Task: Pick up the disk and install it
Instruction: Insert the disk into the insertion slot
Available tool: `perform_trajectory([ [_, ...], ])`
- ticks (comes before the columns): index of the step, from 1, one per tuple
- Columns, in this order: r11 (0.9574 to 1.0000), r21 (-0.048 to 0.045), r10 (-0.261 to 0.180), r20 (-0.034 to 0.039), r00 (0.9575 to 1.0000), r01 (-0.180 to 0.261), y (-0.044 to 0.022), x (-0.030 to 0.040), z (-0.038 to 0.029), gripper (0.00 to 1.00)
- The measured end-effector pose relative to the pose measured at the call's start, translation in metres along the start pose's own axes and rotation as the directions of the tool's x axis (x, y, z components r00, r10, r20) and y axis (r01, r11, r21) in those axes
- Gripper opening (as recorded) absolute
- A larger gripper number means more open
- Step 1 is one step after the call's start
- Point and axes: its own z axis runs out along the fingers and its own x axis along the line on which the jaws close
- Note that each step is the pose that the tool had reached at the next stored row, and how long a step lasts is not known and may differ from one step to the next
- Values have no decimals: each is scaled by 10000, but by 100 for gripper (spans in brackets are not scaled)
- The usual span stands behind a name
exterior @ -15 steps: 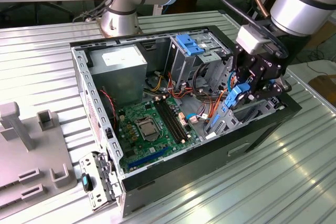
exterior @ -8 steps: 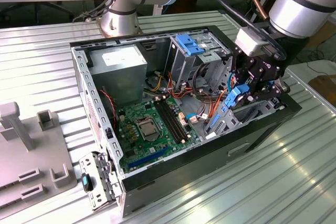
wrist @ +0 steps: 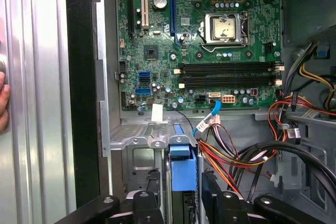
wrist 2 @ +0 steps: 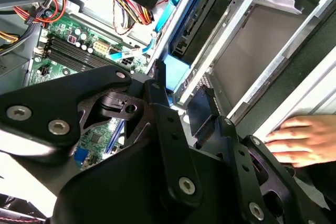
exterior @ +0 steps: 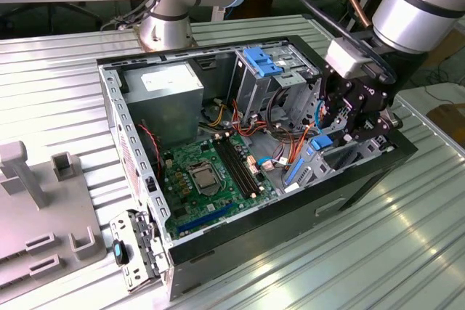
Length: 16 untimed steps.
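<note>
Straddling the disk (wrist: 182, 153) — seated on edge in the drive cage (wrist: 134, 153) at the case (exterior: 290, 234) edge on the exterior view's right — the gripper (wrist: 180, 179) has its jaws spread, a thin gap showing each side.

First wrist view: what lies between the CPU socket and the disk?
In the first wrist view, the black memory slots lie between the CPU socket and the disk, then a blue cable and the grey cage rim.
</note>
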Motion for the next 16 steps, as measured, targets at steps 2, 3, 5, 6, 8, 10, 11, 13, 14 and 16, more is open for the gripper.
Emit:
perform_trajectory([
  [2,10000,-1,0,0,10000,0,-14,-1,2,44],
  [3,10000,0,0,1,10000,0,-30,-1,4,43],
  [5,10000,0,0,1,10000,0,-92,-3,9,30],
  [6,10000,0,0,1,10000,0,-129,-4,12,24],
  [8,10000,0,0,1,10000,0,-173,-6,15,12],
  [10,10000,0,0,-1,10000,0,-234,-8,19,11],
  [11,10000,0,0,0,10000,0,-289,-10,24,11],
  [13,10000,0,0,1,10000,0,-373,-13,32,11],
  [14,10000,0,0,1,10000,0,-373,-13,32,11],
  [16,10000,0,0,0,10000,0,-374,-13,32,11],
])
